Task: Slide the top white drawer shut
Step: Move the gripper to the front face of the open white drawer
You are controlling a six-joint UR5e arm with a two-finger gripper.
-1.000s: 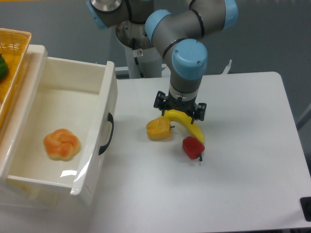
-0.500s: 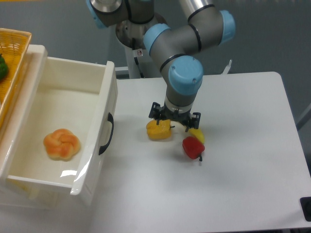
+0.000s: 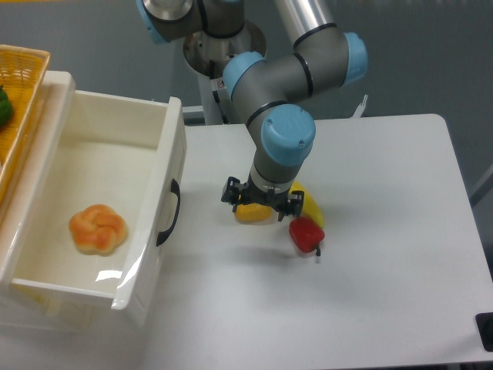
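- Camera view: gripper [image 3: 261, 202] pointing down over the white table [image 3: 385, 231], low above the toy food, jaws wide open, fingertips showing at both sides above the orange-yellow pepper.
- Black gripper body seen from above, two dark fingers sticking out left and right, blue-capped wrist joint [image 3: 287, 133] directly over it.
- Directly below and partly covered: orange-yellow pepper [image 3: 250, 213], lying on the table surface.
- Just right of that: yellow banana [image 3: 310, 208], mostly in view, only its upper left end hidden by the gripper.
- Touching or just beside the banana's lower end: red pepper [image 3: 306, 233], dark stem pointing toward the front edge.
- Left of the fruit group, apart from the gripper: top white drawer [image 3: 166, 166], pulled well out, front panel facing the fruit, curved black handle [image 3: 169, 213] on that panel.
- Inside the drawer, on its floor near the front left: round orange bread roll [image 3: 98, 229].
- Far left, above the drawer's back: woven yellow basket [image 3: 23, 100], something green at its edge, mostly cut off.
- Behind: grey arm links with blue joints, rising to the base at the table's far edge.
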